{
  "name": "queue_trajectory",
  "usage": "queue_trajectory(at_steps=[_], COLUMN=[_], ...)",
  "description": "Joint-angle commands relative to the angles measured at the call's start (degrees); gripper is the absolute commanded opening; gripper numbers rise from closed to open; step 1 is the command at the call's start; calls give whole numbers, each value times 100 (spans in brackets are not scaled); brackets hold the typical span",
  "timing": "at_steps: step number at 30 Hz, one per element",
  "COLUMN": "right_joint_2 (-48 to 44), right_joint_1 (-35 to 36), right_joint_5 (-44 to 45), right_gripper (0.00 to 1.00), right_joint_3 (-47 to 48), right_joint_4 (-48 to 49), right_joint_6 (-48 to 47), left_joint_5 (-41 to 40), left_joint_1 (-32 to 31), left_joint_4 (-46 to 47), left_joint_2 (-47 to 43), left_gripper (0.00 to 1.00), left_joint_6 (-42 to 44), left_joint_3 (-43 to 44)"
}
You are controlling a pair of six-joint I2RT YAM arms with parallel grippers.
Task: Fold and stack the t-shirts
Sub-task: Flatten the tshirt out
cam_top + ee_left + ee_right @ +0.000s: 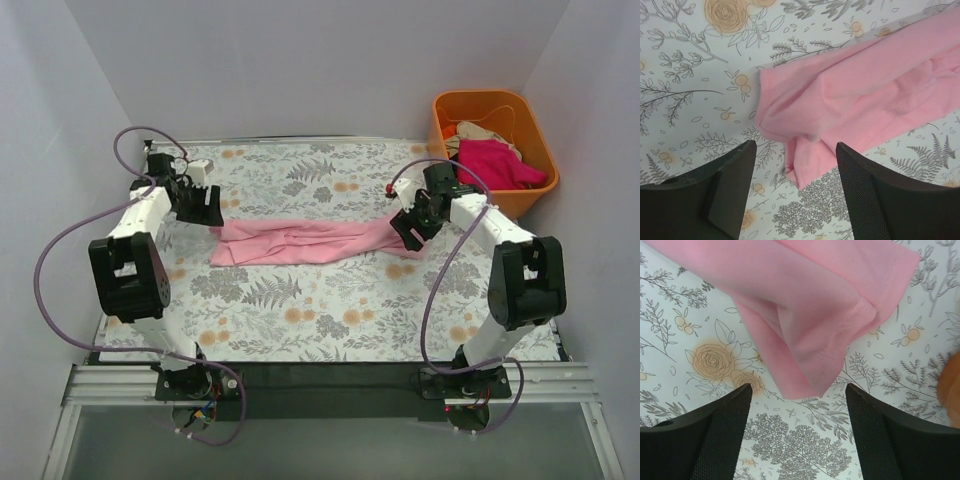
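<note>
A light pink t-shirt (305,241) lies bunched in a long strip across the middle of the floral table. My left gripper (205,207) is open and empty just above its left end (860,90); a folded corner of cloth (805,167) lies between the jaws on the table. My right gripper (410,232) is open and empty over the right end (810,305), whose tip (800,382) points toward the gap between the jaws. A magenta shirt (495,163) and a cream one (476,132) lie in the orange tub.
The orange plastic tub (532,130) stands at the back right corner, its edge showing in the right wrist view (951,390). White walls close in the table on the left, back and right. The floral tablecloth (300,310) reaches the near edge.
</note>
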Motion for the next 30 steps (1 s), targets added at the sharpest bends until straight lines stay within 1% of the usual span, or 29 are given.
queue_trajectory(at_steps=[1,2,3,4,6,7,8,9,10,11,13,15,16,17,18,19,21,22,24,25,26,30], right_joint_2=[-468,-433,-372,-293,41,172,417,559,708,1005,1262,1474,1509,1536,1527,1501,1369,1299,983,852,615,235], right_joint_1=[-28,-19,-10,-10,7,16,42,95,104,113,113,113,122,148,148,166,218,227,245,236,245,289], right_joint_5=[-184,-219,-237,-246,-229,-194,-150,-97,-10,0,-114,-167,-202,-220,-237,-307,-334,-308,-290,-299,-282,-194], right_gripper=[68,63,60,57,46,39,37,37,39,45,62,61,46,39,33,24,13,2,1,1,1,1], right_joint_3=[223,337,452,723,953,1171,1260,1357,1541,1673,1867,1973,1973,1904,1833,1754,1413,1280,842,674,525,-170], right_joint_4=[-74,-83,-92,-101,-145,-171,-180,-180,-180,-250,-364,-435,-461,-514,-549,-584,-716,-734,-743,-743,-751,-760], right_joint_6=[-174,-130,-87,-60,-42,-60,-77,-77,-42,-7,63,72,37,2,-24,-51,-217,-270,-393,-463,-542,-1025], left_joint_5=[453,560,544,370,429,447,429,447,464,464,403,62,-44,-124,-307,-361,-493,-598,-617,-660,-713,-976], left_joint_1=[-7,-34,-112,-296,-437,-569,-640,-710,-780,-955,-1079,-1089,-1089,-1089,-1089,-1089,-1089,-1062,-1019,-975,-957,-913], left_joint_4=[-316,-578,-668,-668,-799,-809,-783,-826,-888,-975,-985,-722,-591,-389,-265,-168,-88,-54,131,192,332,632], left_joint_2=[-640,-702,-720,-746,-843,-904,-913,-905,-809,-764,-580,-431,-273,-202,-114,104,386,596,712,791,827,1125], left_gripper=[60,60,59,59,58,58,58,58,58,59,63,64,63,60,53,48,32,20,12,4,0,0], left_joint_6=[414,520,590,600,845,881,907,916,934,916,829,575,504,477,329,240,82,-136,-340,-558,-647,-1008], left_joint_3=[191,174,165,34,-107,-238,-300,-327,-336,-345,-362,-406,-389,-328,-284,-214,190,339,664,753,823,1070])
